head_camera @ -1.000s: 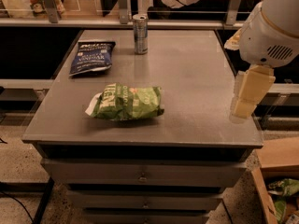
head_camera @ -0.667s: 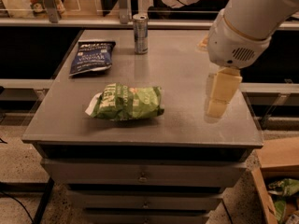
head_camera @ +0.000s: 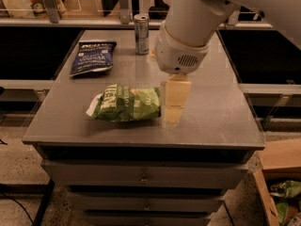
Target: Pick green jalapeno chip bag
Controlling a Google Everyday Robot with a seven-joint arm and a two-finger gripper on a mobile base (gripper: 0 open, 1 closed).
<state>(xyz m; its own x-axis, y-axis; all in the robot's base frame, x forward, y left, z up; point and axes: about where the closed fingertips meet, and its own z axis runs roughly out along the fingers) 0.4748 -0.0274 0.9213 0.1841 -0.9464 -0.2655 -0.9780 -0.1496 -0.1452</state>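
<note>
The green jalapeno chip bag (head_camera: 126,102) lies on its side near the front middle of the grey cabinet top (head_camera: 211,112), its white end pointing left. My gripper (head_camera: 173,112) hangs from the white arm just right of the bag's right end, its pale fingers pointing down and still well above the surface. It is next to the bag; I cannot tell whether it touches it.
A flat dark blue vinegar chip bag (head_camera: 92,57) lies at the back left. A slim silver drink can (head_camera: 141,34) stands at the back middle. A shelf rail runs behind the cabinet. A cardboard box (head_camera: 281,182) with green bags sits on the floor at the right.
My arm has swung left from the cabinet's right edge to just beside the green bag's right end. The bags and can have not moved.
</note>
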